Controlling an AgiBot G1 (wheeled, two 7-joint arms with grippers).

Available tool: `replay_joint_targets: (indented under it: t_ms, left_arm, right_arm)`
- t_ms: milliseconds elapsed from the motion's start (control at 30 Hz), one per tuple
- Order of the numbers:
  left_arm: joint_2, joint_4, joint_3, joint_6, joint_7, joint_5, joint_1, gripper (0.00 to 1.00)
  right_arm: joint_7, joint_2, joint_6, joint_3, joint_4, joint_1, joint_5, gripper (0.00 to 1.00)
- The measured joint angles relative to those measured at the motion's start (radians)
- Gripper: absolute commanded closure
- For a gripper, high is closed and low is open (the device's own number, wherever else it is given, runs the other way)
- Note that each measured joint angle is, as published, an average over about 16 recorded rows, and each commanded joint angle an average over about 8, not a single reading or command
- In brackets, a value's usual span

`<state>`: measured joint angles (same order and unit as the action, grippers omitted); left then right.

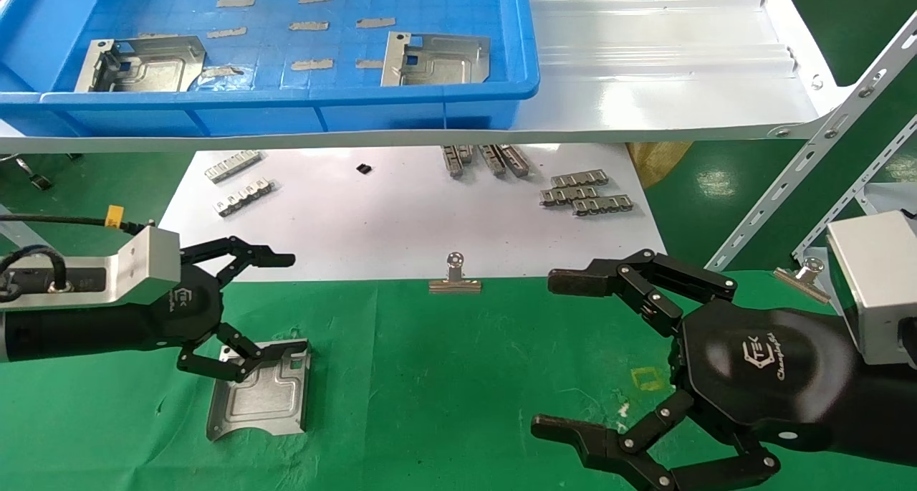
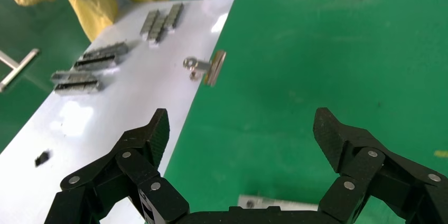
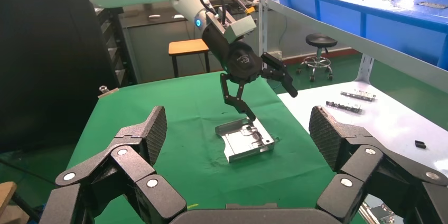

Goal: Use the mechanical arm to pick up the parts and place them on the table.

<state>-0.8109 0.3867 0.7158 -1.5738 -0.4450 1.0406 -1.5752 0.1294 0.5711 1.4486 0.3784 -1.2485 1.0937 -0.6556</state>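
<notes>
A silvery stamped part [image 1: 261, 393] lies flat on the green table [image 1: 444, 383] at the left; it also shows in the right wrist view [image 3: 246, 140]. My left gripper [image 1: 265, 304] is open just above it, its lower finger over the part's far edge, holding nothing. In the left wrist view only a sliver of the part [image 2: 264, 203] shows under the open gripper [image 2: 240, 134]. Two more parts [image 1: 143, 64] [image 1: 435, 59] lie in the blue tray [image 1: 286, 100]. My right gripper [image 1: 555, 355] is open and empty over the table at the right.
Small ribbed metal strips [image 1: 584, 193] and a tiny black piece [image 1: 363, 168] lie on the white sheet [image 1: 372, 218]. Binder clips [image 1: 454, 276] [image 1: 806, 274] edge the cloth. A white shelf [image 1: 666, 54] and slotted struts [image 1: 802, 168] stand at the right.
</notes>
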Motion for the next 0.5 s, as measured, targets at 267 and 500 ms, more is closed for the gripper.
replay_joint_targets:
  t_ms: [267, 500]
  left_arm:
    - [0.035, 0.158, -0.077, 0.014, 0.111, -0.054, 0.088, 0.0]
    - [0.066, 0.296, -0.144, 0.026, 0.209, -0.102, 0.165, 0.0]
  right_arm:
    - [0.0, 0.0, 0.0, 0.0, 0.0, 0.0, 0.0, 0.0]
    - [0.0, 0.0, 0.0, 0.0, 0.0, 0.0, 0.0, 0.0]
